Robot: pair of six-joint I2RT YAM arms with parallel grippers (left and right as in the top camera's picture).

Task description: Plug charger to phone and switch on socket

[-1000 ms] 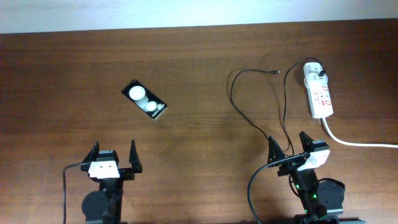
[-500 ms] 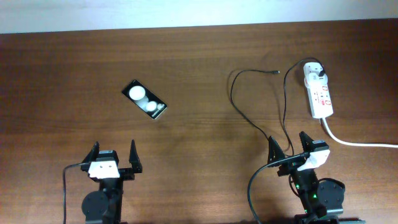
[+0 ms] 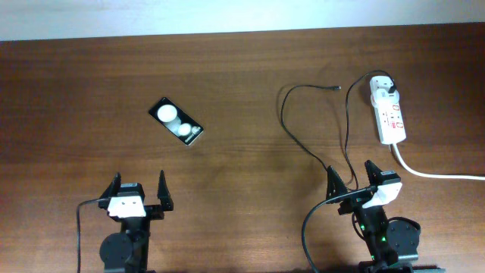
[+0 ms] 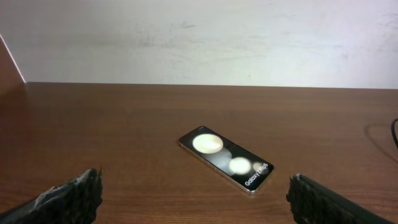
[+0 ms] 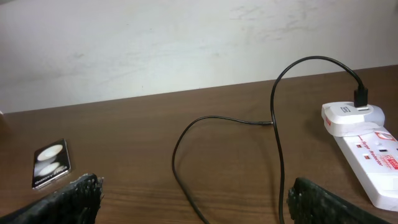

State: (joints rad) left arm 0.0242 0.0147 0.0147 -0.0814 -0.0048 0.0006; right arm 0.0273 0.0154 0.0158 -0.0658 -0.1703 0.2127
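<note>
The black phone (image 3: 176,122) with two white round patches lies flat at the left middle of the table; it also shows in the left wrist view (image 4: 226,159) and the right wrist view (image 5: 51,163). The white socket strip (image 3: 387,111) lies at the right (image 5: 367,149). The charger's white plug (image 3: 382,86) sits in the strip's far end. Its thin black cable (image 3: 292,129) loops left, with the connector tip (image 3: 336,88) lying free on the table. My left gripper (image 3: 139,196) is open and empty, near the front edge. My right gripper (image 3: 355,181) is open and empty, with the cable loops (image 5: 186,174) between its fingers' line of sight.
A thick white cord (image 3: 432,173) runs from the strip off the right edge. A pale wall (image 4: 199,37) stands behind the table's far edge. Black arm cables hang at the front by both bases.
</note>
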